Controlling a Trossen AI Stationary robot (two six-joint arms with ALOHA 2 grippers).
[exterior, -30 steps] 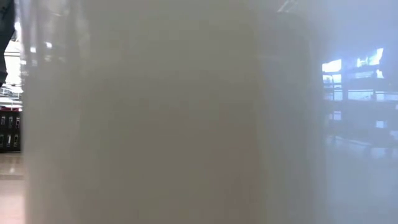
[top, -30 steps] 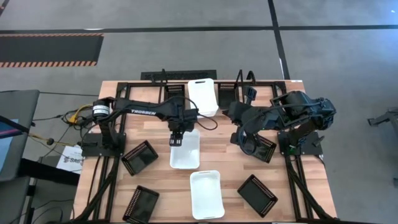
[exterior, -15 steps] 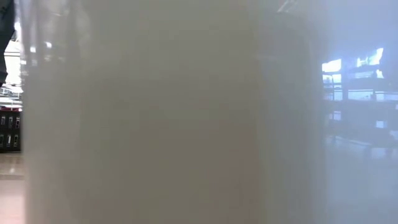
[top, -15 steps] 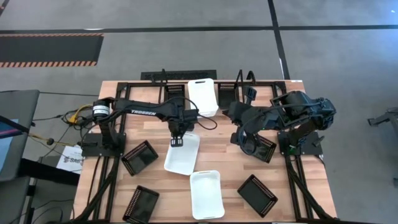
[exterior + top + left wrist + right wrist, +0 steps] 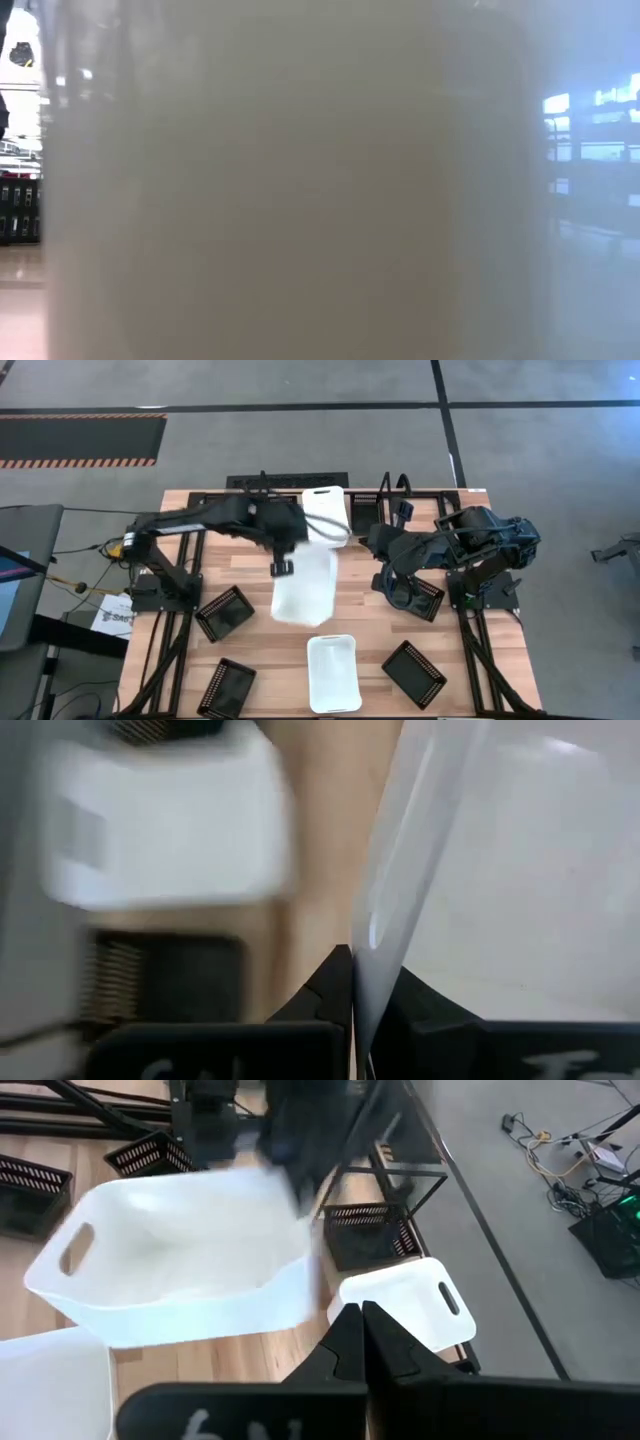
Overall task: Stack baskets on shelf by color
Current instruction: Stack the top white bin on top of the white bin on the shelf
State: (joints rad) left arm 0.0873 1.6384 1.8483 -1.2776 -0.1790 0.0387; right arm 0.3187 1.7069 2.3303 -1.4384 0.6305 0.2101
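My left gripper (image 5: 283,566) is shut on a white basket (image 5: 305,588), raised over the middle of the table. Another white basket (image 5: 325,512) stands in the shelf (image 5: 285,483) at the far edge, with black baskets (image 5: 366,508) beside it. A third white basket (image 5: 332,672) lies near the front edge. My right gripper (image 5: 388,582) hangs shut and empty at the right, above a black basket (image 5: 428,600). In the low view a white basket wall (image 5: 280,200) blocks nearly everything. My left gripper pinches the white basket's wall at the rim (image 5: 372,935), at its far end, with one finger inside and one outside. The fingers slant down from the far left. The basket is lifted clear of the table and tilted, with its handle slot (image 5: 75,1246) toward the near side.
Loose black baskets lie on the wooden top at the left (image 5: 225,611), the front left (image 5: 228,685) and the front right (image 5: 413,672). The black table frame (image 5: 170,575) runs along both sides. Bare wood shows under the raised basket.
My left gripper has gone up from the table with the white basket. The basket first swung its near end toward the table's left while resting on the wood. It then came up clear of the wood and now hangs tilted. The right arm has kept still.
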